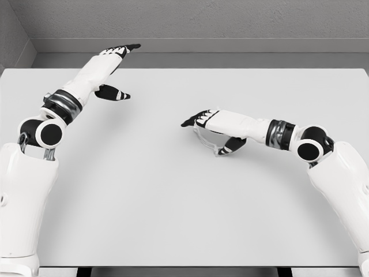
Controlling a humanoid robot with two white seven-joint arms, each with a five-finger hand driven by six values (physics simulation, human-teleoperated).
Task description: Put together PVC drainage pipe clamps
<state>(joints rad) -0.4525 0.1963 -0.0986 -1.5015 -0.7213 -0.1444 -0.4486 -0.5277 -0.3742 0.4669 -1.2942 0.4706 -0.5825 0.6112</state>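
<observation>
Nearest: bare table [173, 219] along its front edge, nothing resting on it. Near the middle, right hand [214, 128] stretched flat over a faint, translucent pipe clamp [206, 141], thumb tucked against it, fingers nearly straight; likely pinning rather than gripping, hard to tell. Near the far left corner, left hand [115, 72] raised, wide open, empty, probably parked clear.

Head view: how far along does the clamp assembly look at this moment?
Nothing looks finished: no assembled clamp lies on the table. In hand: the right hand is over a pale, translucent clamp-like piece near the table's middle, thumb curled beside it; whether it grips is unclear. The left hand is raised at the far left, fingers spread, holding nothing. No pipe or second part shows, so joining remains.
</observation>
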